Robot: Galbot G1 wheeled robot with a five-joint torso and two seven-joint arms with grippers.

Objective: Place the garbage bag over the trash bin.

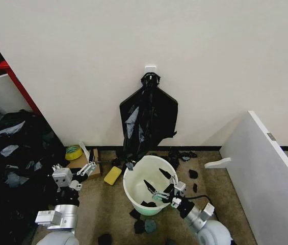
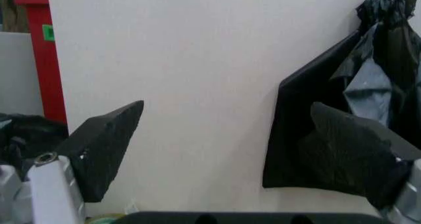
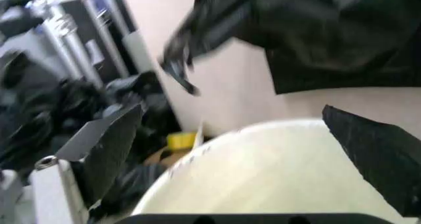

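We take the trash bin (image 1: 146,186) as landmark: white, standing on the floor just in front of the wall, mouth bare, no bag over it yet. The garbage bag is not separately tellable; what we see is a bundle of black bags (image 1: 148,120) hanging from a wall hook (image 1: 150,69) straight behind and above the bin, long axis vertical, narrow top at the hook, lower edge dropping close to the bin's far rim. Right gripper (image 1: 160,185) sits over the bin mouth, fingers (image 1: 165,174) spread apart and holding nothing; in the right wrist view the pale rim (image 3: 263,135) lies between and under the two black pads, with the bag bundle beyond and above. Left gripper (image 1: 86,166) is off to the bin's left side, near a cardboard box (image 1: 85,162) and a yellow tape roll (image 1: 73,152), fingers (image 2: 105,150) also wide apart, empty, facing the wall with the bundle off to one side. We judge the right arm nearer to the hanging bundle: it lies up and back from those fingers, past the far rim. Room: white panel (image 1: 266,173) to the bin's right, a yellow sponge (image 1: 112,175) and black scraps (image 1: 145,224) around the base, black pile well left; space above the bin open
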